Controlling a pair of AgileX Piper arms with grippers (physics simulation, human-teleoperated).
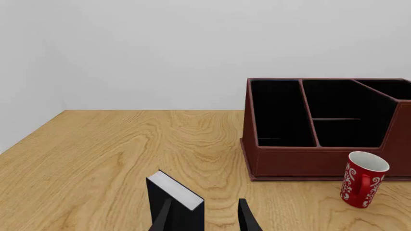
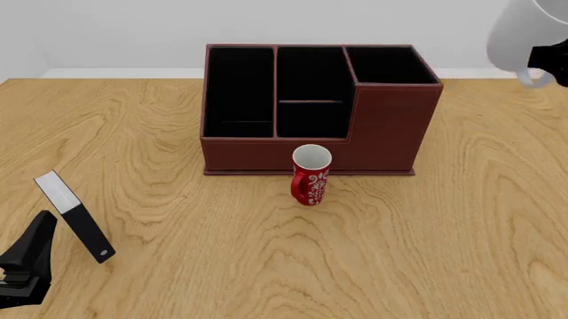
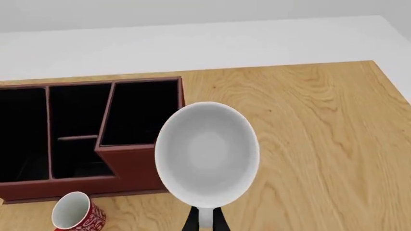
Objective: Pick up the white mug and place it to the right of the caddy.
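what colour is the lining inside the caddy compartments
Black inside the caddy, against its dark red-brown outer walls; clearest in the front view.

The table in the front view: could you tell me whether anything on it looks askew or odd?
Nothing does: the small black-and-white slab near the left gripper stands upright. The red patterned mug stands upright before the dark red-brown caddy.

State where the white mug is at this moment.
In the front view, the white mug hangs in the right pincer at the upper right, above the table, right of the caddy.
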